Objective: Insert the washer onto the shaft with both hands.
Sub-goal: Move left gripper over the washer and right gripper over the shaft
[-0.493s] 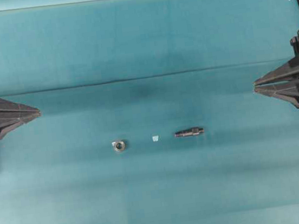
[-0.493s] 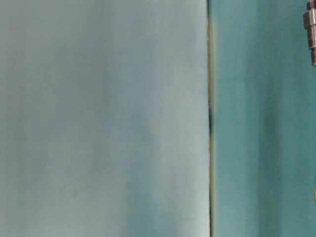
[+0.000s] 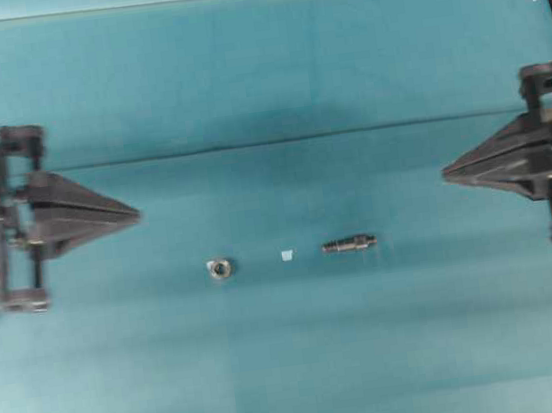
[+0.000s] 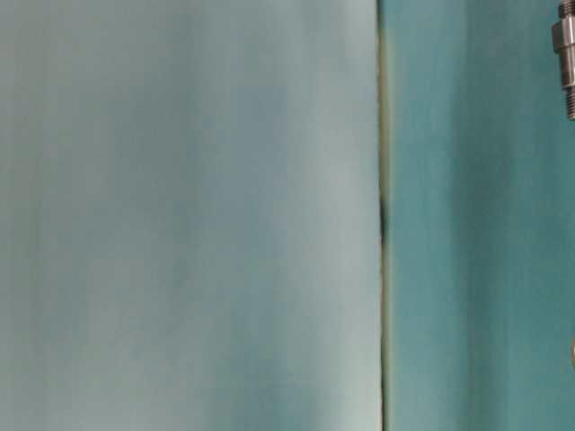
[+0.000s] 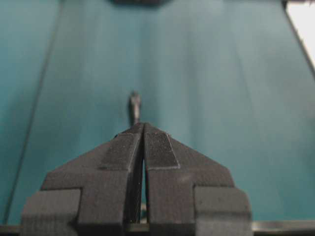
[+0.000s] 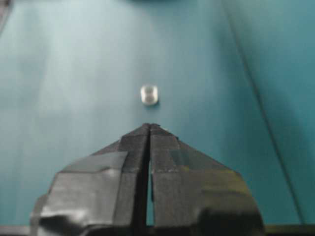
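Observation:
The washer, a small silvery ring, lies flat on the teal cloth left of centre; it shows pale and blurred in the right wrist view. The shaft, a dark stepped rod, lies right of centre, pointing left-right, and its end shows in the table-level view. In the left wrist view the shaft peeks out just beyond my fingertips. My left gripper is shut and empty, up and left of the washer. Shut and empty too, my right gripper is up and right of the shaft.
A tiny pale scrap lies between the washer and the shaft. A crease in the cloth runs across behind both grippers. Dark arm rails stand at the far left and right edges.
Both grippers have moved inward toward the middle, the left one farther and blurred by motion. The left stays shut; the right, slightly open before, has closed. The washer and the shaft have not moved.

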Robot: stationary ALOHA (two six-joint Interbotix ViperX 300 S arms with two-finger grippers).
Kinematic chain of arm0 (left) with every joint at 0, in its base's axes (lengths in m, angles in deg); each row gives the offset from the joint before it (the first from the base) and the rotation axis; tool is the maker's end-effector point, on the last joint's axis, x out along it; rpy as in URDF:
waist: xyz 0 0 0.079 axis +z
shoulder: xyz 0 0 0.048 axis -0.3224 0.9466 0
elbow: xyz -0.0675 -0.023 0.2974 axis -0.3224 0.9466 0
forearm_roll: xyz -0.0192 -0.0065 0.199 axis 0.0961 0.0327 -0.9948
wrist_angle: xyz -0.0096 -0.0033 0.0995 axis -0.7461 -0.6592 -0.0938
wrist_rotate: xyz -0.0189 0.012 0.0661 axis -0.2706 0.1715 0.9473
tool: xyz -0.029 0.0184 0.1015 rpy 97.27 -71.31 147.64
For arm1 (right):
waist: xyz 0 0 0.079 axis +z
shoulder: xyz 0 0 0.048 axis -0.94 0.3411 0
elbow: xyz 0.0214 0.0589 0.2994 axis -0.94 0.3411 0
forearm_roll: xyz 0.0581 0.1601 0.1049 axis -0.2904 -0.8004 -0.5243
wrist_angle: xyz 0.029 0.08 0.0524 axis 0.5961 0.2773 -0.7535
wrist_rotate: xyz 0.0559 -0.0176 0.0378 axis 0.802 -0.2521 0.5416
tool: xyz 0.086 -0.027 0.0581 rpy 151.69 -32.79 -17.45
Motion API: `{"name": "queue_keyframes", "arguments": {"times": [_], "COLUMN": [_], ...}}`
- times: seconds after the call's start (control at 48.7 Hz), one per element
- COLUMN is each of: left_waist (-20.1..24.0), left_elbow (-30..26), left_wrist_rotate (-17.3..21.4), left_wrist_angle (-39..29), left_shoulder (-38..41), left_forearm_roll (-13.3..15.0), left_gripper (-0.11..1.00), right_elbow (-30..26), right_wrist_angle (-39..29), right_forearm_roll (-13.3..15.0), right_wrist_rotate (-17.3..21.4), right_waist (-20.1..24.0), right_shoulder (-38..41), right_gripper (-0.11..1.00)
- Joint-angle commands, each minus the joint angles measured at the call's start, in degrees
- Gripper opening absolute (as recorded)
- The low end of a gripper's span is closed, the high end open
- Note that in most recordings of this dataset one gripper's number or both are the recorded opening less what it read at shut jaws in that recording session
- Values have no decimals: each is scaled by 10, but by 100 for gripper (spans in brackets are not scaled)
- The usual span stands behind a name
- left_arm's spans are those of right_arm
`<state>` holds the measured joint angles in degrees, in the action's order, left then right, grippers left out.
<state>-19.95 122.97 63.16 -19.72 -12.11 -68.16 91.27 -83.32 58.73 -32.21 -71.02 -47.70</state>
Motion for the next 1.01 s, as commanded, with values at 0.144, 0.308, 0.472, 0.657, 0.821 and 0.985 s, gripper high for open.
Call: {"name": "queue_keyframes", "arguments": {"times": [0.144,0.308,0.472,0.657,0.821,0.985], "left_waist": [-18,-22,-22,-22,-22,-21], "left_elbow": [-80,-125,-170,-205,-221,-224], "left_wrist_rotate": [-1,-2,-1,0,1,-1], "left_wrist_angle": [-70,-133,-202,-261,-284,-286], "left_shoulder": [94,156,216,272,311,339], "left_forearm_roll": [-2,-2,-2,-2,-2,-2], "left_gripper": [2,2,2,2,2,2], "right_elbow": [-65,-104,-146,-173,-185,-190], "right_wrist_angle": [-75,-117,-175,-197,-197,-196], "right_forearm_roll": [-1,1,22,29,29,29], "right_wrist_rotate": [3,0,-2,-4,-27,-53], "right_waist": [-2,-2,-2,0,2,3], "right_shoulder": [109,190,260,321,359,387], "right_gripper": [-9,-9,-9,-9,-9,-9]}}
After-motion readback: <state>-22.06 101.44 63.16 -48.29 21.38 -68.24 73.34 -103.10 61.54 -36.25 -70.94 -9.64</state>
